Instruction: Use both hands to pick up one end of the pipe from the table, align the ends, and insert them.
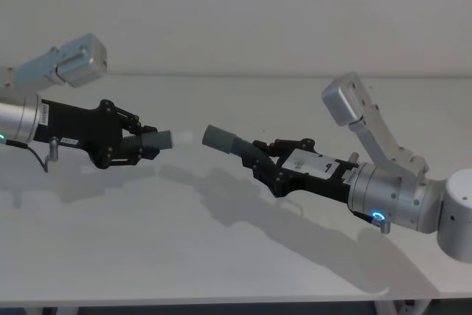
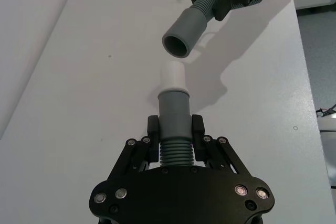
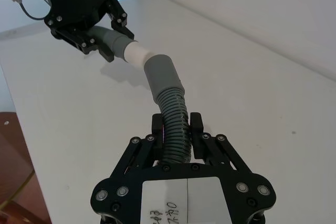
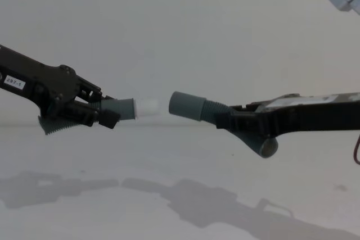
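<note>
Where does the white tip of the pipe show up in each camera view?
Head: white tip left of centre, before the left hand.
Left wrist: tip mid-frame.
Right wrist: tip upper left.
Chest: tip left of centre.
Shared landmark: grey collar, facing the tip in every view.

The pipe is in two dark grey pieces, both held up off the table (image 1: 221,256). The left piece (image 1: 153,140) has a smooth sleeve ending in a narrower white tip (image 4: 147,105), pointing right. The right piece (image 1: 234,144) has a ribbed neck and a wide open collar (image 4: 187,105), facing the tip. The ends sit close, apparently just apart.
</note>
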